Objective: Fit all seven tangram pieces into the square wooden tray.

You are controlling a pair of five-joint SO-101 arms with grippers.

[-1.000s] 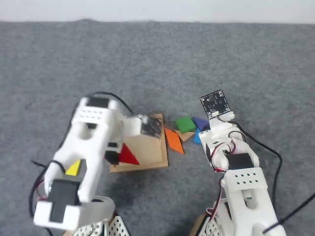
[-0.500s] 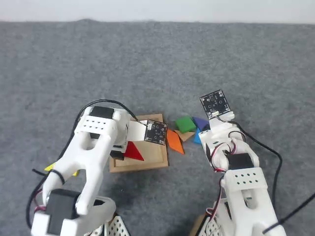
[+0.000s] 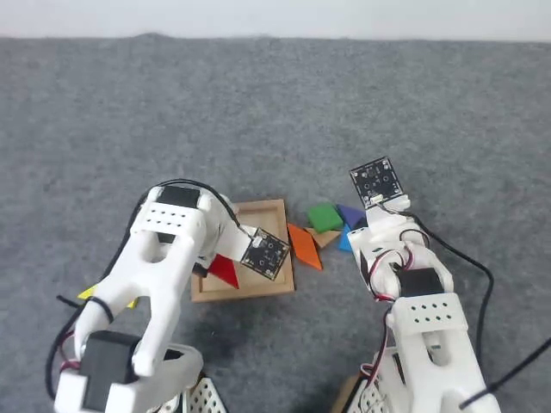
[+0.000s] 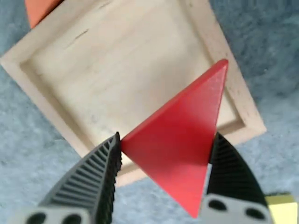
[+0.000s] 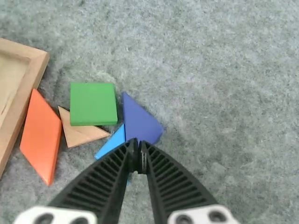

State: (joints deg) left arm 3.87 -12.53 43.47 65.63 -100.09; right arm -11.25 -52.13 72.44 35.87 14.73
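A red triangle [image 4: 180, 154] is clamped in the left gripper [image 4: 166, 140], which has been swung in over the left edge of the square wooden tray [image 4: 117, 79]. Placement is judged imminent. The right gripper [image 5: 138, 143] is held closed and empty above the blue triangle [image 5: 112, 142], to the right.

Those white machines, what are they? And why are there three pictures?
They are two robot arms at a table with a grey mat. One picture comes from a camera looking down over everything. The other two come from small cameras on each arm's wrist, so you see its black pincers up close. The left gripper pinches a red triangle over the square wooden tray. The right gripper is shut, over loose pieces beside the tray: an orange piece, green square, tan triangle, purple triangle and light blue piece. A yellow piece lies on the tray's other side.
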